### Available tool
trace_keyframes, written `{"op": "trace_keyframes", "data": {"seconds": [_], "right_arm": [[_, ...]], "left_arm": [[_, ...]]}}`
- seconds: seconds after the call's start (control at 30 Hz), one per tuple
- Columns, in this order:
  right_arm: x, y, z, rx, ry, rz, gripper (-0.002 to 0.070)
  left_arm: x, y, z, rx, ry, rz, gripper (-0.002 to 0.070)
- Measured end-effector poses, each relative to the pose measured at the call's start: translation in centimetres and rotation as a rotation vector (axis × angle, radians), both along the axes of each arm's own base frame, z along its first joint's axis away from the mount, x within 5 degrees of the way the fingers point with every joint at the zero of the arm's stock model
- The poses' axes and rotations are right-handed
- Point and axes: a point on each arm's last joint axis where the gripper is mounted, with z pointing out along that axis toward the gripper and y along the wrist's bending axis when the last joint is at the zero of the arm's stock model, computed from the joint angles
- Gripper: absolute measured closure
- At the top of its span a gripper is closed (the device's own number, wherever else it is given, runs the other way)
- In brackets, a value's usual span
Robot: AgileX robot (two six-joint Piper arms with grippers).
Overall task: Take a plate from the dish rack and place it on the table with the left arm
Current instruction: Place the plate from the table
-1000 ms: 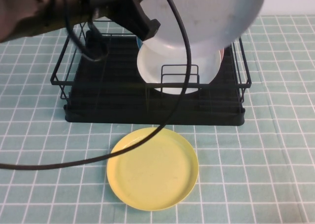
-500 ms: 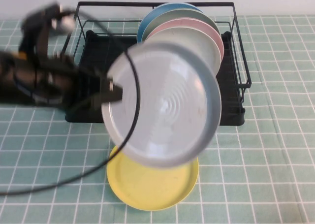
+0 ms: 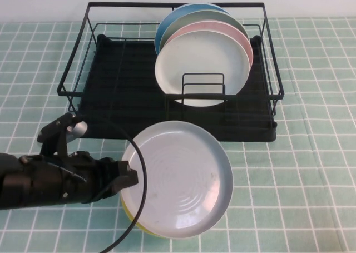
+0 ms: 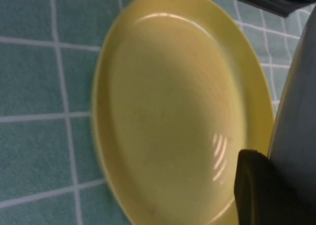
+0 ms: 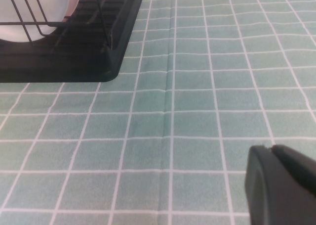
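Note:
My left gripper (image 3: 125,178) is low at the front left of the table (image 3: 311,169), shut on the left rim of the pale grey-blue plate (image 3: 179,178). The plate is held ringed upper face up, nearly flat, just over the yellow plate (image 3: 135,221), which it mostly covers. In the left wrist view the yellow plate (image 4: 168,111) fills the picture, with the grey plate's edge (image 4: 301,106) and one black finger (image 4: 257,190) beside it. The black dish rack (image 3: 111,80) stands behind. My right gripper (image 5: 272,149) is shut and empty above the cloth, outside the high view.
The rack holds a creamy-white plate (image 3: 203,58) in front, with pink (image 3: 242,39), pale green and blue (image 3: 162,30) plates behind it, leaning on a wire loop divider (image 3: 203,86). The rack's corner shows in the right wrist view (image 5: 98,52). A black cable (image 3: 142,203) loops by the plate.
The left arm has dropped from in front of the rack to the table's front left. The grey-blue plate has gone from steeply tilted to nearly flat, low over the yellow plate.

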Motion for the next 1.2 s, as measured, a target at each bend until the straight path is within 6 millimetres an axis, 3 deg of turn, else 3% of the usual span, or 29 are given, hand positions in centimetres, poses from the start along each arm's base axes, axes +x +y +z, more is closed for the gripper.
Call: {"op": "trace_keyframes", "data": {"seconds": [0.37,0.47,0.7,0.87,1.07,1.2], "right_arm": [[0.0,0.0,0.0,0.000,0.000,0.000,0.0694],[0.0,0.0,0.0,0.000,0.000,0.000,0.0694],[0.0,0.0,0.0,0.000,0.000,0.000,0.0694],[0.0,0.0,0.0,0.000,0.000,0.000,0.0694],[0.0,0.0,0.0,0.000,0.000,0.000,0.0694],[0.0,0.0,0.0,0.000,0.000,0.000,0.0694]], "left_arm": [[1.8,-0.2,-3.2,0.042,0.029,0.017,0.0587],[2.0,-0.2,-3.3,0.050,0.005,0.022,0.0523],[2.2,-0.1,-3.4,0.071,-0.020,0.010,0.0295],[2.1,-0.1,-3.3,0.083,-0.043,-0.018,0.0242],[1.7,0.1,0.9,0.136,-0.248,-0.099,0.0248],[0.1,1.1,4.5,0.238,-0.450,-0.147,0.0392]]}}
